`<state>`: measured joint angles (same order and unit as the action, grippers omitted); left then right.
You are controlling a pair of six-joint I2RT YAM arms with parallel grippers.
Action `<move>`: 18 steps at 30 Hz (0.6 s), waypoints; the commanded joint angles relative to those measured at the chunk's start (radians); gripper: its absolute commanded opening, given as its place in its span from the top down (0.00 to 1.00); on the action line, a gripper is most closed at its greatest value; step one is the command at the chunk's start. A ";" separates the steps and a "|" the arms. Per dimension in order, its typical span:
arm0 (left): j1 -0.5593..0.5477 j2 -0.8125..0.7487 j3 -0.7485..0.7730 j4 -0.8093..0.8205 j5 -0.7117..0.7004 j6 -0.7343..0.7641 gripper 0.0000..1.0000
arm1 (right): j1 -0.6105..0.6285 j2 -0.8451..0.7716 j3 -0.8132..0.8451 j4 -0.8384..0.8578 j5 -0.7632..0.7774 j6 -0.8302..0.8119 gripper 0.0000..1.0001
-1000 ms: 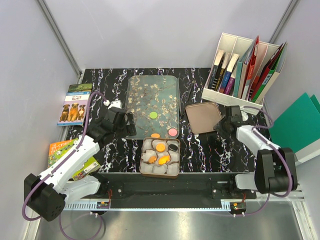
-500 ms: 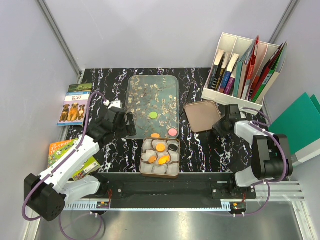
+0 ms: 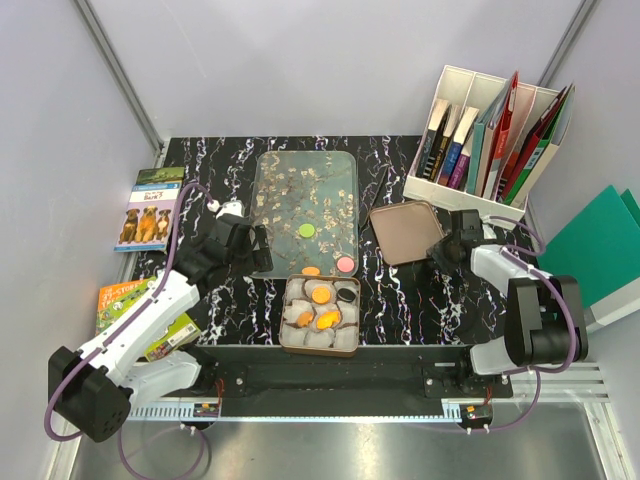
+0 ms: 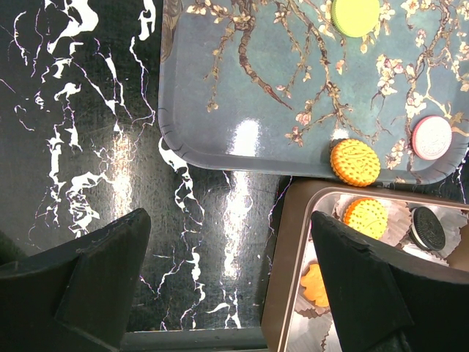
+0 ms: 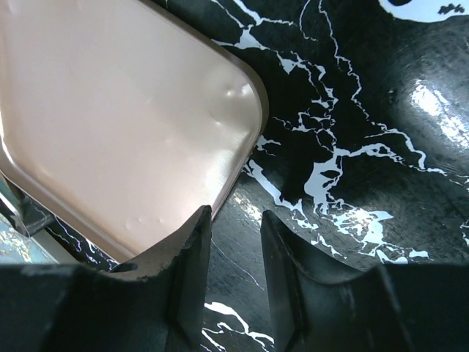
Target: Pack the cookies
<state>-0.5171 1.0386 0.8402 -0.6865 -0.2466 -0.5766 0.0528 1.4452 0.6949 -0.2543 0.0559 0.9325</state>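
Three cookies point(image 4: 355, 162) lie on the blossom-patterned tray point(image 3: 290, 190): a green one point(image 3: 307, 231) mid-tray, an orange one point(image 3: 311, 270) and a pink one point(image 3: 345, 264) at its near edge, just beyond the open tin point(image 3: 282, 318) holding others. The left gripper point(image 3: 255, 248), jaws spread wide and empty, hovers off the tray's near-left corner, the orange one closest on its right. The right gripper point(image 3: 443, 250), fingers half-parted on nothing, sits well apart at the tin lid point(image 3: 400, 232).

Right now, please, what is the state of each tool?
Left tool: wide open, holding nothing.
Right tool: open only a little, nothing in the gap, right beside the edge of the lid.
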 commanded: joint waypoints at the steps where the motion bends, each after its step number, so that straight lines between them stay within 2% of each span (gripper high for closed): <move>1: -0.004 -0.005 -0.003 0.033 0.000 -0.002 0.06 | -0.007 -0.025 0.025 0.024 0.042 0.025 0.58; 6: -0.004 -0.003 -0.003 0.033 0.003 -0.002 0.06 | -0.008 0.020 0.040 0.023 0.047 0.026 0.55; 18: -0.004 -0.011 -0.004 0.031 0.003 -0.003 0.06 | -0.013 0.136 0.113 0.000 0.038 0.043 0.58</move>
<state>-0.5171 1.0389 0.8402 -0.6865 -0.2466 -0.5766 0.0456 1.5509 0.7681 -0.2459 0.0681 0.9657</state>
